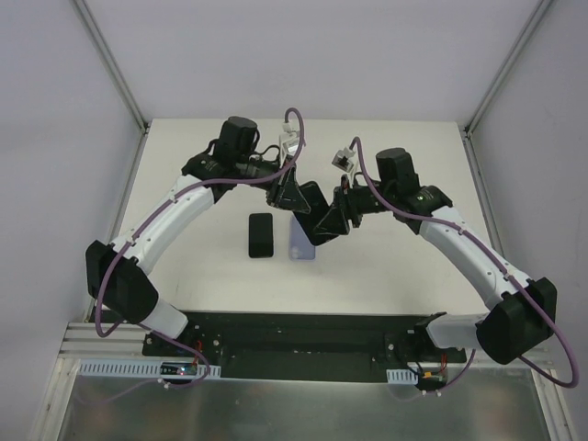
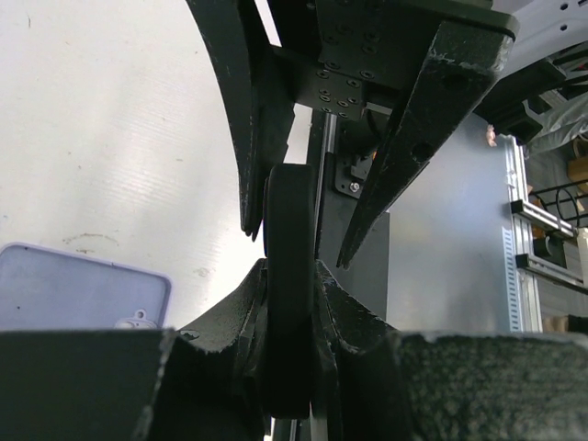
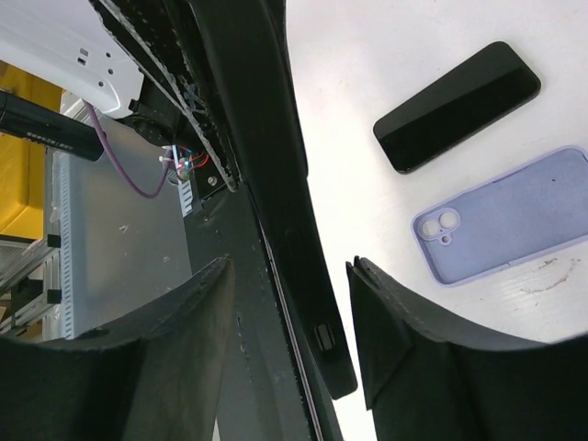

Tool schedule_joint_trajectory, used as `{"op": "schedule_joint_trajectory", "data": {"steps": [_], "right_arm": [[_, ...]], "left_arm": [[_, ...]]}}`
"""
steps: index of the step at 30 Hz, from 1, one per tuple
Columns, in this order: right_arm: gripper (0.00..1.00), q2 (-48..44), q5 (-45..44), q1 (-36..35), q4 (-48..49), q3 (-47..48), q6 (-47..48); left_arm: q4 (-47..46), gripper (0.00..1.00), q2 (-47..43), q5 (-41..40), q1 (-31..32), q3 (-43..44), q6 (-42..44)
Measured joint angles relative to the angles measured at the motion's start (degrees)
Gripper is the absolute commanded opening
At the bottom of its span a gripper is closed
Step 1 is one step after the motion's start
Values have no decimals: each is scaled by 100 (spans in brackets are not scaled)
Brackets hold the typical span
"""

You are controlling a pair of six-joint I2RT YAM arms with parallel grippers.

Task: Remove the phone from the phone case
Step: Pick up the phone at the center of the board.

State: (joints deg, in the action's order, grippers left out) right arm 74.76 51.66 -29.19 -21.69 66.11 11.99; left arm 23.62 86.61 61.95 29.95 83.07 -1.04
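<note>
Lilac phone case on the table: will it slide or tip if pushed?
The lilac phone case lies flat, back down, so it likely slides, not tips. Its matte, rubbery look suggests drag on the table.

Even, diffuse light, soft shadows throughout.
The white table [image 1: 367,276] glared nearly blank in the wrist views; dark fingers [image 2: 92,386] close to the lens were blurred, and the black phone [image 2: 289,276] lost detail.

No readable text in any view.
The lilac phone case [image 3: 514,216], the black phone [image 3: 457,107] beside it on the worktop [image 3: 367,55] and the black slab [image 2: 289,276] gripped edge-on show no lettering, brand, number or sign that can be made out.
</note>
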Motion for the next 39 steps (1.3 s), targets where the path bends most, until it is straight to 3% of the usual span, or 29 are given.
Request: {"op": "schedule_joint_trajectory", "data": {"steps": [9, 13, 15, 16, 19, 23, 25, 32, 36, 39], "right_arm": [[28, -9, 37, 15, 52, -48, 59], [0, -52, 262, 11, 114, -105, 155], [0, -55, 269, 11, 103, -105, 205], [0, -55, 269, 2, 96, -105, 221], [0, -59, 236, -24, 83, -105, 256], [0, -59, 85, -44, -151, -85, 330], [0, -57, -57, -72, -387, -39, 448], [0, -42, -501, -234, -817, 155, 710], [0, -39, -723, -332, -925, 245, 839], [0, -39, -866, -367, -960, 293, 898]], "left_arm": [[-435, 0, -234, 22, -7, -302, -337], [-584, 0, -358, 131, -83, -483, -459], [-697, 3, -424, 129, -96, -590, -520], [-732, 7, -452, 129, -107, -636, -551], [-855, 36, -490, 127, -114, -741, -608], [-960, 86, -490, -9, -120, -778, -739], [-1010, 91, -490, -63, -118, -774, -844], [-1075, 85, -343, -258, -118, -422, -1449], [-1161, 68, -33, -310, -118, -164, -1923], [-1176, 63, 208, -354, -118, -138, -2199]]}}
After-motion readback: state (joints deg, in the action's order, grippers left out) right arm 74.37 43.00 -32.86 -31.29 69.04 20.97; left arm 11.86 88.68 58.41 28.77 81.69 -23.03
